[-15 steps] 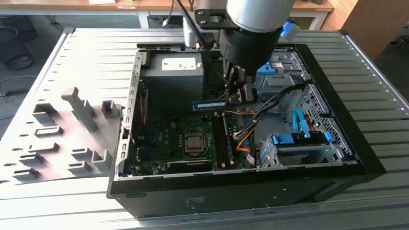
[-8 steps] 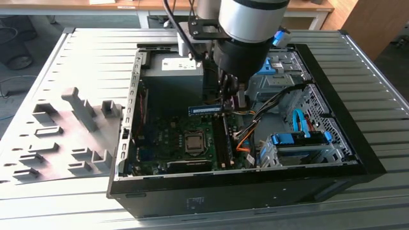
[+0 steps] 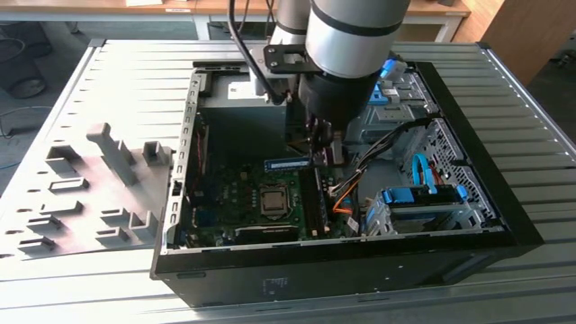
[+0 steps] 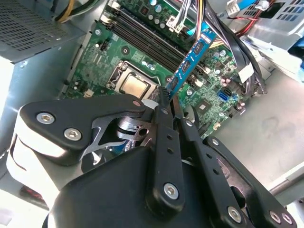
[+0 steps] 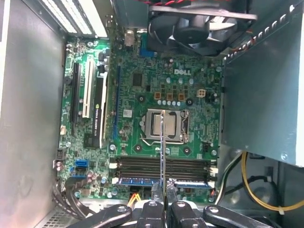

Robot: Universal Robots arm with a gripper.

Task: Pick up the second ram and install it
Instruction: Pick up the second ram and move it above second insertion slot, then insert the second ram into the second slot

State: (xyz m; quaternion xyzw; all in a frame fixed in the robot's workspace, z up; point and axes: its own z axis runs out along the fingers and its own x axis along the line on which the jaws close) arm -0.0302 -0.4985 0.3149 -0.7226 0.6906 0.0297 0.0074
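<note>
Our gripper (image 4: 168,98) is clamped on one end of the second ram (image 4: 191,61), which hangs over the memory slots (image 5: 161,165), its long axis crossing theirs.

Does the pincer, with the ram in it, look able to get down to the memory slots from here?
Probably yes. The pincer grips the ram above the board, and in the first wrist view the slots lie bare beneath it. The cables run beside them, not across.
</note>
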